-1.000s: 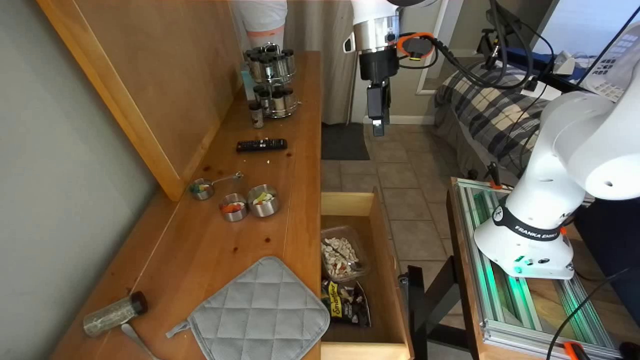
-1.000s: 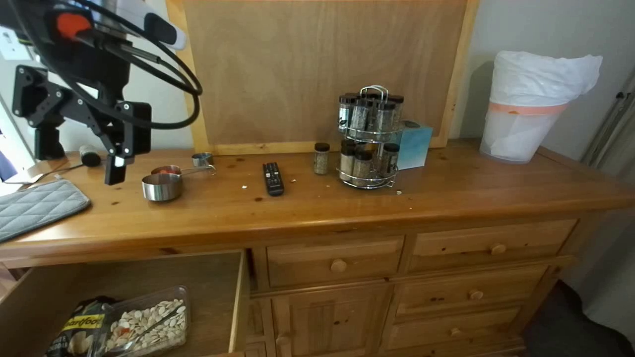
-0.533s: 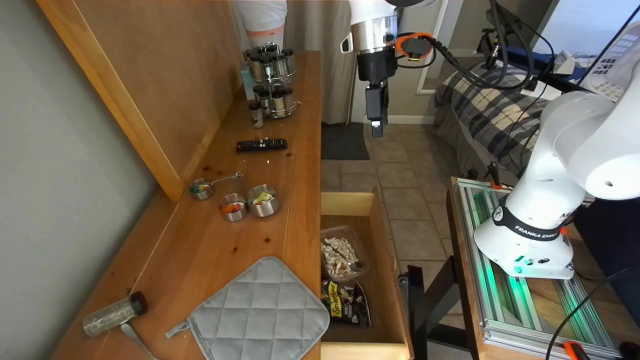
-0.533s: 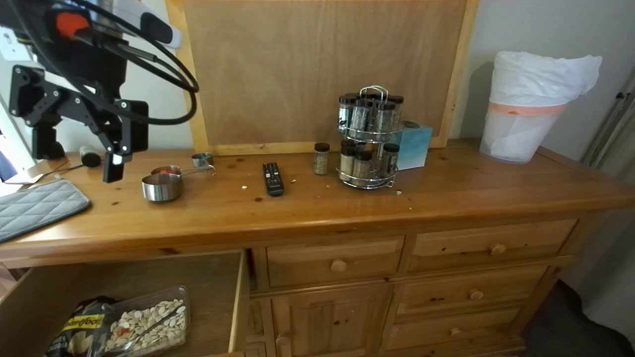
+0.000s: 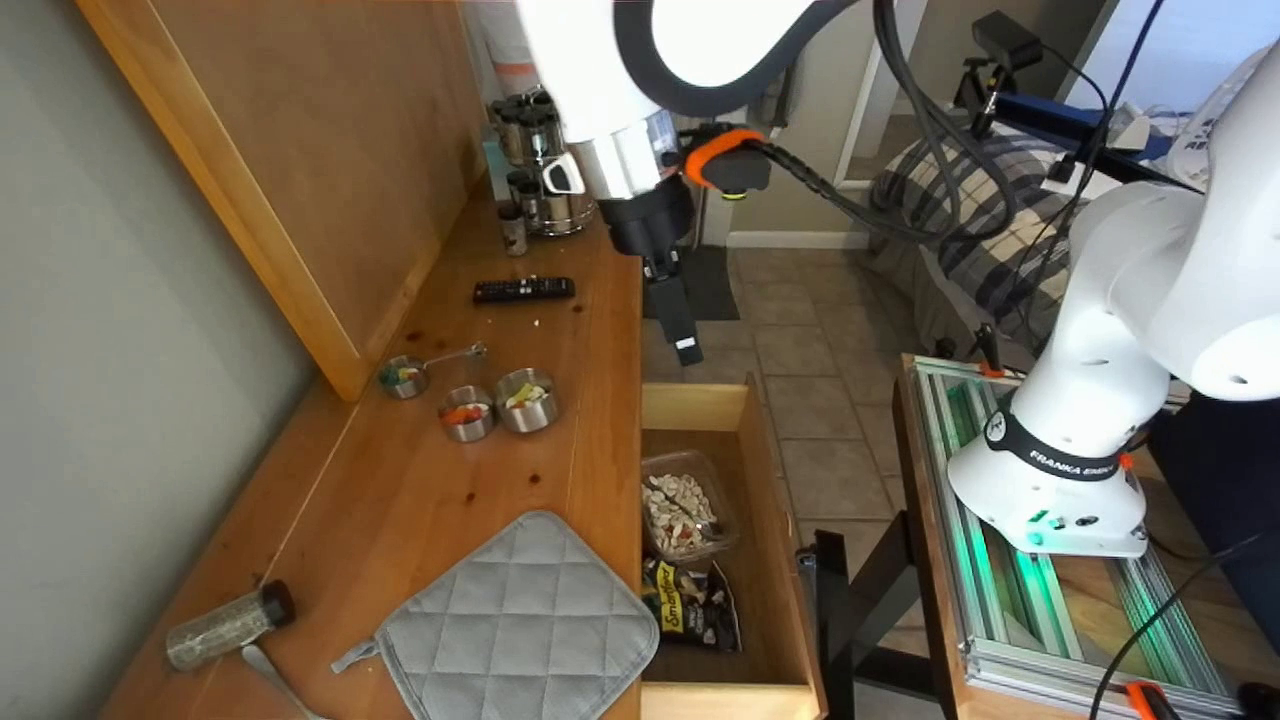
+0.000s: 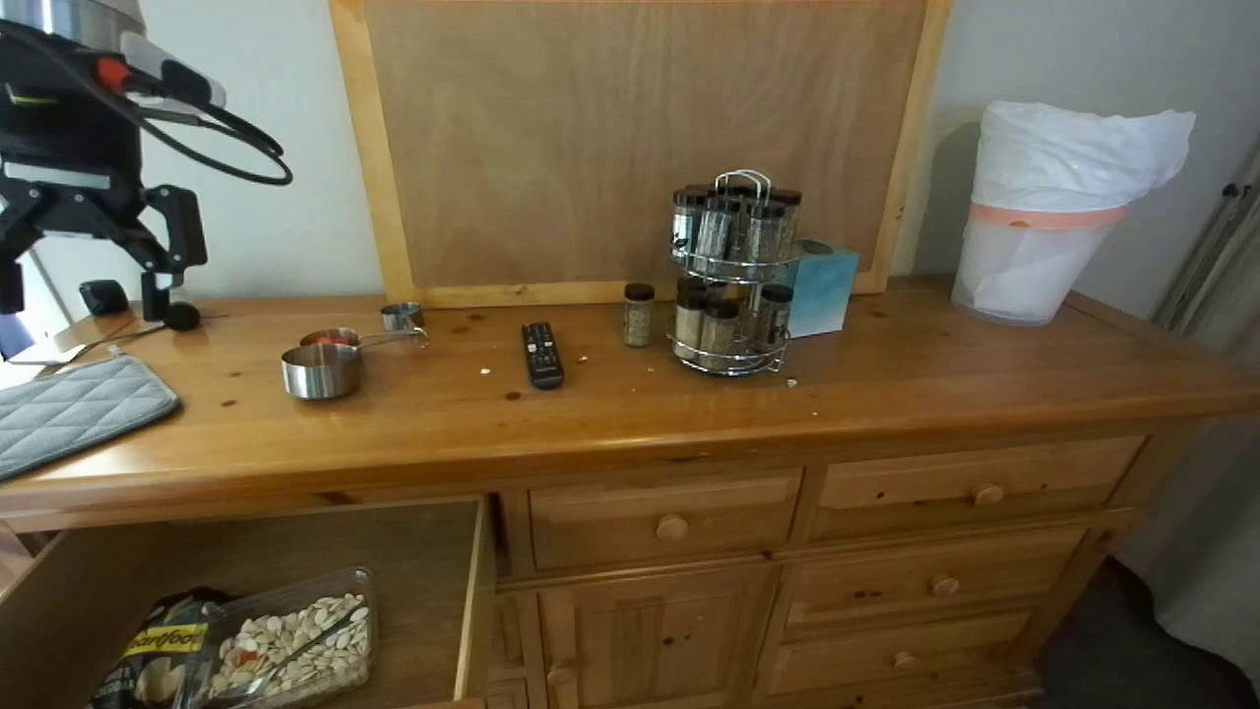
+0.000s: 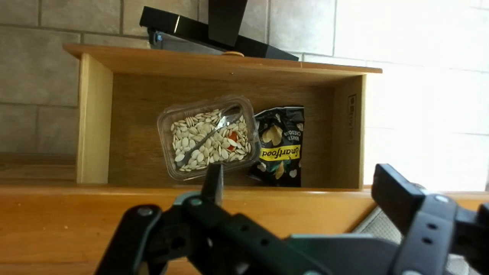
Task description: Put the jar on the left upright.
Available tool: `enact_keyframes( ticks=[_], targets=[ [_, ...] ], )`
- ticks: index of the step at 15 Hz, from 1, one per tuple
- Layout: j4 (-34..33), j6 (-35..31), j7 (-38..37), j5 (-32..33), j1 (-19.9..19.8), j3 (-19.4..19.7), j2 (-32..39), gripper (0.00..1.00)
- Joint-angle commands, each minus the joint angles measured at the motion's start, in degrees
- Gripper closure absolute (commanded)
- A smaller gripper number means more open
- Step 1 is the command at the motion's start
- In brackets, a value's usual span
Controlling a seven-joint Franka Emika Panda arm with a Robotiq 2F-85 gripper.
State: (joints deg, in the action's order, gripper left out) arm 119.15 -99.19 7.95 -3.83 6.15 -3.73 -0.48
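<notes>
Claw (image 7: 300,179) is spread wide: two black fingers (image 7: 395,198) well apart, one at lower centre, one at lower right of the wrist view. Gripping nothing, no contact visible. In an exterior view the claw hangs upper centre off a white arm (image 5: 585,75), tilted, tips down and slightly right, to the right of the edge of the brown wooden counter (image 5: 430,490).

Wrist cam looks down on an open wooden drawer (image 7: 131,114) across mid-frame. Inside: clear plastic tub (image 7: 165,141) of white seeds (image 7: 206,137), silvery spoon (image 7: 229,117) lying on them; black snack bag with yellow band (image 7: 280,152) just right of it.

Slim greyish glass jar (image 5: 220,632), black-lidded, lies on its side on the counter, lower left of the frame, lid end toward upper right. Well apart from the claw. In an exterior view just its lid (image 6: 182,316) shows, at left, a finger in front of the rest.

Right of it, lower centre: grey quilted square pad (image 5: 530,620). Higher up, left of centre: three round steel cups (image 5: 527,412) with coloured bits, then a black remote (image 5: 523,290).

In an exterior view, right of centre: chrome two-tier wire rack (image 6: 730,370) of black-lidded jars (image 6: 763,236), one small upright jar (image 6: 638,317) just left of it, pale blue box (image 6: 825,290) partly behind. Upper right: white bin with white liner (image 6: 1043,256).
</notes>
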Motion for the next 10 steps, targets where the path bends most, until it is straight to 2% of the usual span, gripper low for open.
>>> enact_keyframes(
  ticks=[1, 7, 10],
  targets=[
    [-14.4, 5.9, 1.5, 5.7, 2.4, -3.5, 12.4, 0.0],
    [-32.4, 11.6, 4.9, 18.2, 8.1, -6.8, 27.5, 0.0],
    [-41.0, 6.9, 6.6, 23.4, 11.2, -7.0, 34.8, 0.0]
  ],
)
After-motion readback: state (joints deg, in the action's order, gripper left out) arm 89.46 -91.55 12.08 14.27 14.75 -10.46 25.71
